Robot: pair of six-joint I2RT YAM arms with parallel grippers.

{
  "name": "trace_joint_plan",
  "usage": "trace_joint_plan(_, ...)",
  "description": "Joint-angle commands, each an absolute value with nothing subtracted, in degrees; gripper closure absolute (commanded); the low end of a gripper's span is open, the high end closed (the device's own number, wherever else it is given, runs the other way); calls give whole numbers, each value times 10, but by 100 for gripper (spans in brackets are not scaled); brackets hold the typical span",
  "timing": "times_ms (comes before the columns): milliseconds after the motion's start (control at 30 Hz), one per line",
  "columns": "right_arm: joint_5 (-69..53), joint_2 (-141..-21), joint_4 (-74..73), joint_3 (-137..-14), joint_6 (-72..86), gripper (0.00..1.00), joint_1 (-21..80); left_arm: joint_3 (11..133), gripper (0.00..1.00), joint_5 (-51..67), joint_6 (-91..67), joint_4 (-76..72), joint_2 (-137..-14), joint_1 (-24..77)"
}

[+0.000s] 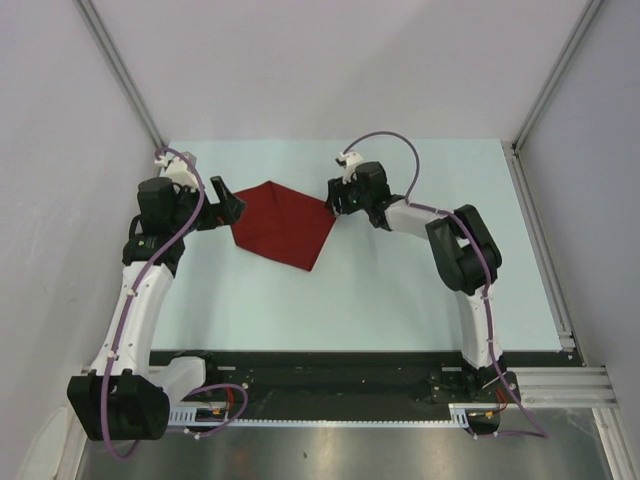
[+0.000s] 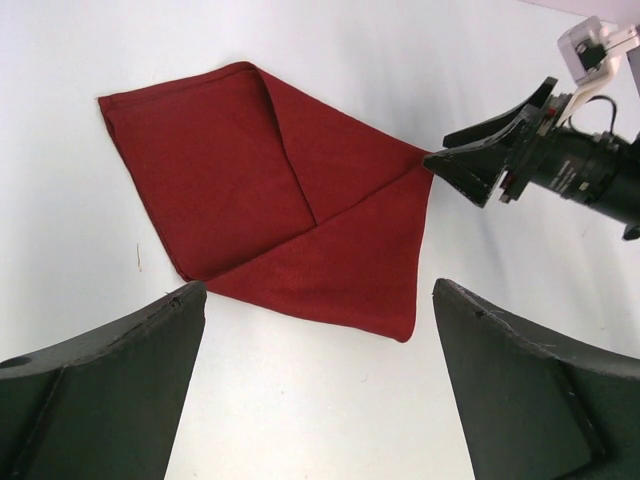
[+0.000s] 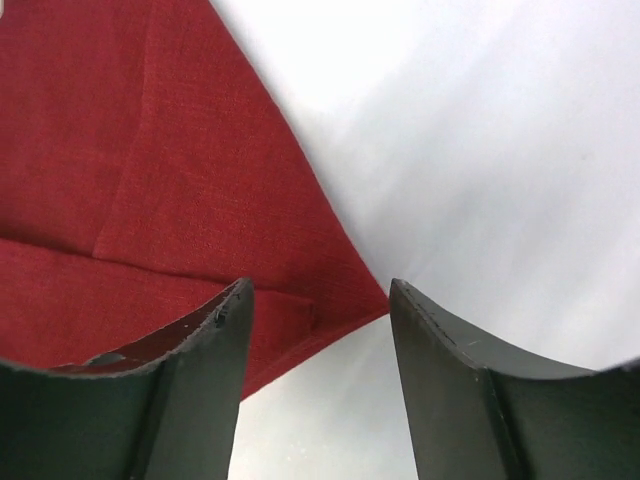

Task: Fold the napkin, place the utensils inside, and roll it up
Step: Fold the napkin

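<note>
- Folding the napkin [image 1: 283, 224], seemingly partway.
- Hovering beside it with right gripper [image 1: 336, 197] and left gripper [image 1: 225, 205] open, gripping nothing.
- Likely needing more work on the napkin next.

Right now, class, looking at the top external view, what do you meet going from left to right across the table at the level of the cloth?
left gripper → napkin → right gripper
</note>
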State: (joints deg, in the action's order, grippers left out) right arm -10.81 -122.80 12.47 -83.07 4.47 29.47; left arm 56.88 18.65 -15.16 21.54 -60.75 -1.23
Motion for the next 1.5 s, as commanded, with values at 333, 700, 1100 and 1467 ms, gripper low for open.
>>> trace_joint_plan(333,-421,-1309,86,-935,112,33,197,572,0,194,-156,198,-607,-12)
trace_joint_plan(700,-473,-1351,117,-950,160,31,195,571,0,201,-159,196,-609,-13)
trace_joint_plan(1100,-470,-1337,194,-909,211,28,182,570,1,203,-160,195,-607,-12)
trace_joint_plan(1467,-247,-1173,174,-795,87,30,235,570,0,206,-162,194,-607,-12)
